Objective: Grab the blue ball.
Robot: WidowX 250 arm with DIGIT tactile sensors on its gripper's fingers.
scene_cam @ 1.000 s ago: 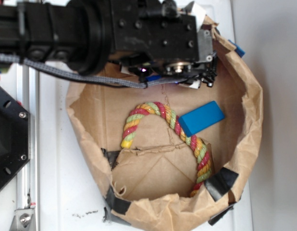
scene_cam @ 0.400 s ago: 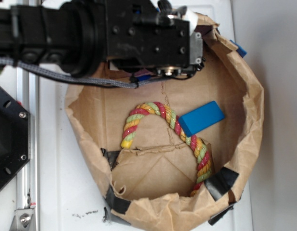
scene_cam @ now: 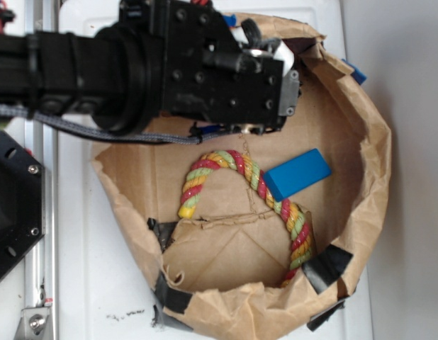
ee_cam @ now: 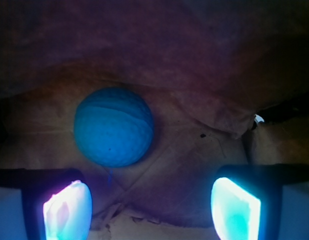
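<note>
Exterior view, left edge: a black mounting plate (scene_cam: pixel 13 212) sits on the white table (scene_cam: pixel 84 283) beside a metal rail (scene_cam: pixel 42 212). A grey braided cable (scene_cam: pixel 63 124) runs under the black arm (scene_cam: pixel 77 64), which reaches in from the left and ends over the upper rim of a brown paper bag (scene_cam: pixel 368 212), cut low and taped at its corners with black tape (scene_cam: pixel 329 265).

On the bag floor: a red-yellow-green twisted rope (scene_cam: pixel 261 191) arches from centre-left down to the lower right. A flat bright-blue block (scene_cam: pixel 298 173) lies just right of the arch, touching or overlapping the rope; its long axis is tilted, right end higher.

The gripper (scene_cam: pixel 261 106) is hidden beneath the arm's head in this view, and the ball cannot be seen here.

Wrist view, dim and purple-tinted: left finger (ee_cam: pixel 67 210) at lower left. Above and slightly right of it the blue ball (ee_cam: pixel 114 126) rests on the creased paper near the bag wall. It is round with a dimpled surface, so no long axis or facing direction; a faint seam curves across its upper half. The right finger (ee_cam: pixel 234 207) is at lower right. The fingers stand wide apart with nothing between them; the ball lies ahead of them, off to the left of the gap's middle, untouched.
</note>
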